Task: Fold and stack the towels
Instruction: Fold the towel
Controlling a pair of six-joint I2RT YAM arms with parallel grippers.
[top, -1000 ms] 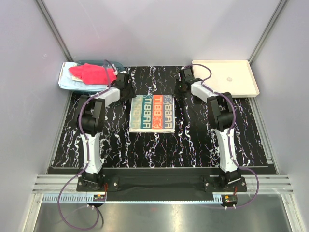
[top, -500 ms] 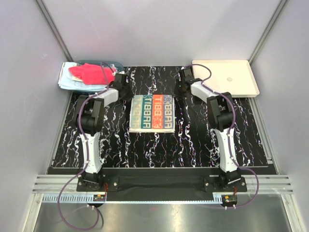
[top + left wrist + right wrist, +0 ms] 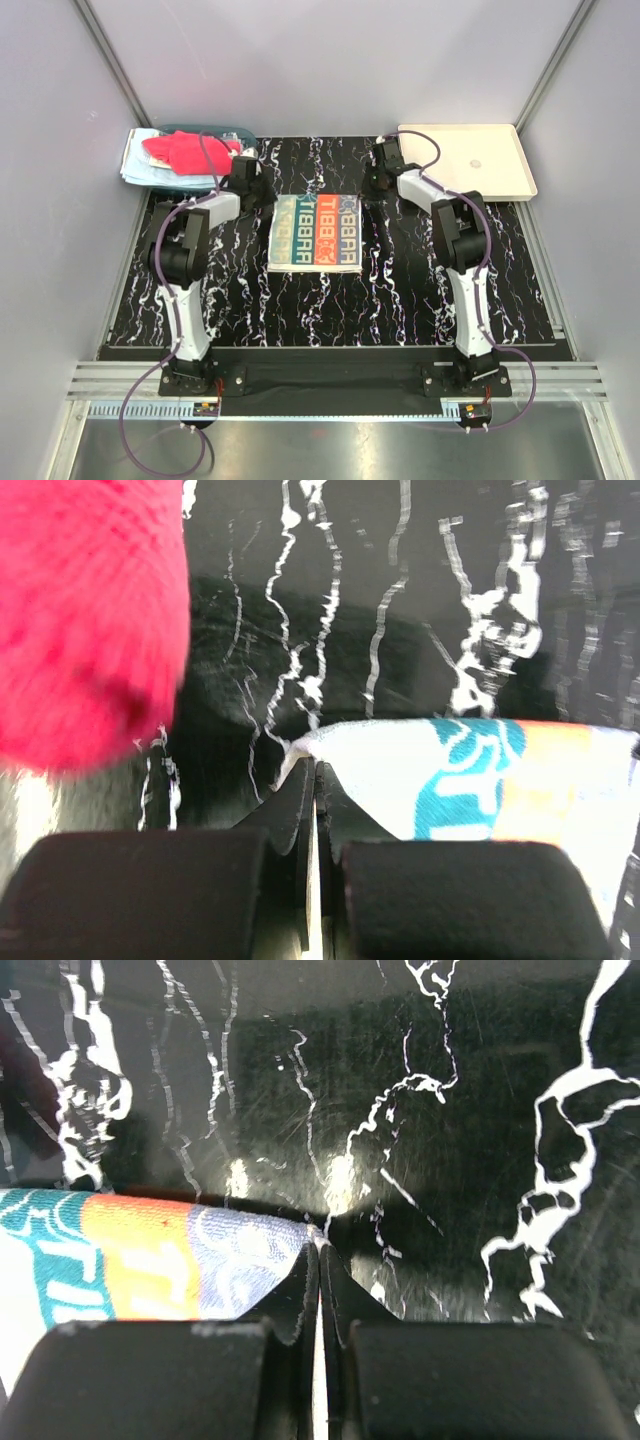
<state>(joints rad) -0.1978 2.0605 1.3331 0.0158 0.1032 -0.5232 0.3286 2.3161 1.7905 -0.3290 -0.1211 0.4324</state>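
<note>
Far left corner of the worktop [image 3: 400, 290]: the teal basket [image 3: 228, 128] has the red-pink towel [image 3: 190, 150] heaped on the light blue towel [image 3: 140, 165], both spilling over its rim. Over at the far right corner sits the cream tray [image 3: 500, 170]. Mid-worktop the patterned towel [image 3: 315, 232] lies flat, well apart from every edge, with black marble showing all round.

Overhead you only see both arms reaching to its far corners. The wrist cams show more: left gripper [image 3: 315, 780] clamped tight on the far left corner, right gripper [image 3: 320, 1245] pinching the far right one. The left wrist cam also catches the red-pink towel, blurry, nearby.
</note>
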